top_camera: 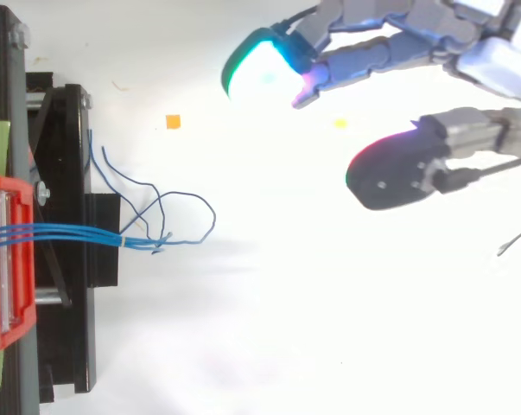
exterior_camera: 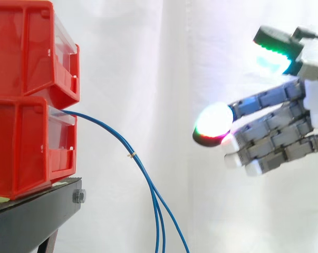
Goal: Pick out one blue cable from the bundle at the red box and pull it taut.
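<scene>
A bundle of thin blue cables [exterior_camera: 128, 149] comes out of the lower red bin [exterior_camera: 27, 142] and droops down to the bottom of the side view, tied by a small band. From above, the blue cables [top_camera: 74, 233] run right from the red bin [top_camera: 9, 259] and end in loose curls. My hand [exterior_camera: 277, 132] hangs well to the right of the cables, apart from them. Its fingers [top_camera: 364, 56] reach left, relaxed and spread, with glowing pads, and the thumb stands apart. Nothing is held.
Two red bins are stacked on a black stand [exterior_camera: 37, 211]. A white curtain fills the background. Small orange [top_camera: 173, 122] and yellow scraps lie on the white floor below.
</scene>
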